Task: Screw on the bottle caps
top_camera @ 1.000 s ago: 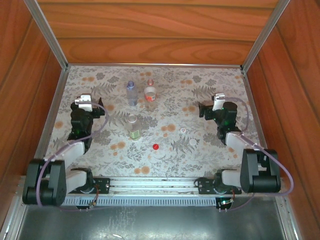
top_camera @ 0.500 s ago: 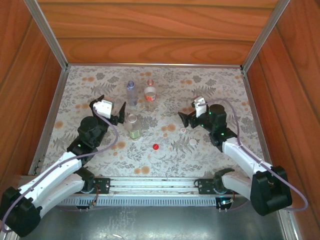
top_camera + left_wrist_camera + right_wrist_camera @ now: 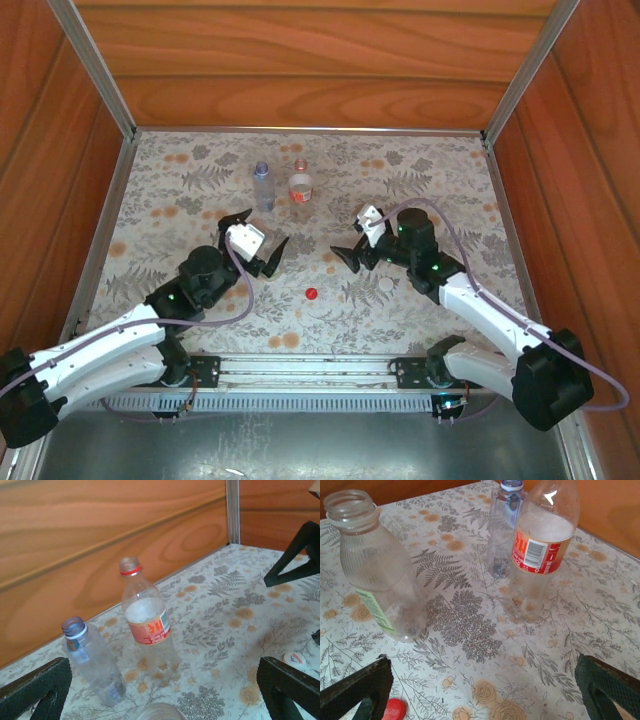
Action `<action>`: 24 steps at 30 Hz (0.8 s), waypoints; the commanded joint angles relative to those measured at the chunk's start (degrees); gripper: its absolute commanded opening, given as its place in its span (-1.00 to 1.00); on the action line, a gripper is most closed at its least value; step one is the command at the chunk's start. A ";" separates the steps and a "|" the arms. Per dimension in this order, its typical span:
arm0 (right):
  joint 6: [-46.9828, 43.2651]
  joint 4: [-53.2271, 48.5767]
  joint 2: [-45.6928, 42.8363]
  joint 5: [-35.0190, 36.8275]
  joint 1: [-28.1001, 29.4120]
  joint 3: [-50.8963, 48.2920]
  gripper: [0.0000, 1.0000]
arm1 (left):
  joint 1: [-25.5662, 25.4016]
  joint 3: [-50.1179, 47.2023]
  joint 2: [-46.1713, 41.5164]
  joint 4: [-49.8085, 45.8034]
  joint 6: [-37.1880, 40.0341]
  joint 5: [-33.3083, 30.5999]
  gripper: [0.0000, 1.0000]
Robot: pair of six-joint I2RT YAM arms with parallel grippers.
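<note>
Three upright bottles (image 3: 542,555), red cap (image 3: 394,710)

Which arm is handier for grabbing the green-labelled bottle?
Probably left: the open left gripper hangs over that bottle, its mouth centred between the fingers; the right gripper has it off to one side.

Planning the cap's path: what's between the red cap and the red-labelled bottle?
Bare cloth runs from the red cap to the red-labelled bottle in the right wrist view; the green-labelled bottle stands beside that stretch.
</note>
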 commanded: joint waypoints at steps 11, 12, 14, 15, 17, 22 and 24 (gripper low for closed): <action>-1.35 0.00 4.13 -1.83 0.97 3.57 0.99 | 1.84 -8.16 2.10 5.19 -7.86 1.69 1.00; -1.26 0.05 4.33 -1.89 1.01 3.72 0.99 | 2.17 -8.53 2.44 5.83 -8.66 1.86 1.00; -1.17 0.00 4.53 -2.01 1.19 4.04 0.99 | 3.29 -9.46 3.03 7.41 -9.85 2.59 1.00; -1.10 0.06 4.62 -1.96 1.23 4.06 0.99 | 3.94 -9.83 3.29 7.74 -10.22 3.02 1.00; -1.04 0.09 4.71 -1.91 1.24 4.13 0.99 | 5.60 -10.60 3.96 8.55 -11.23 4.42 1.00; -0.91 0.04 5.41 -1.63 1.47 4.73 0.99 | 7.73 -14.05 5.95 14.57 -11.87 8.31 1.00; -0.73 0.30 5.89 -1.62 1.56 4.83 0.99 | 7.99 -15.02 7.17 16.99 -11.71 9.55 1.00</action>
